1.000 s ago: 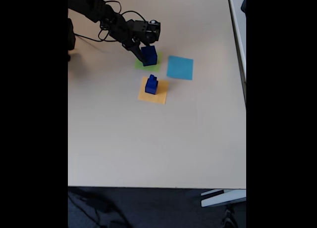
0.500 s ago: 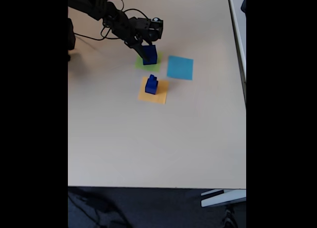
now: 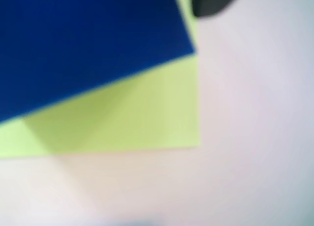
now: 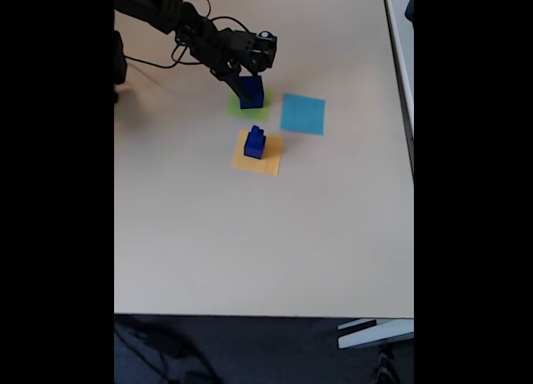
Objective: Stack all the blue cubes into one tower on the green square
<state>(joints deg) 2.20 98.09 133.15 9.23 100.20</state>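
Reaching in from the upper left of the fixed view, the arm has its end effector at the large blue cube, which sits on the green square. Jaws are open and closing (not yet clamped). Wrist view is blurry: the cube's face is right up close over the green paper. Two smaller blue cubes stand stacked on the orange square, below it on the worktop; cyan square lies to the right.

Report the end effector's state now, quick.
End effector: at the big blue cube on the green square; it is open and closing, not yet gripping.
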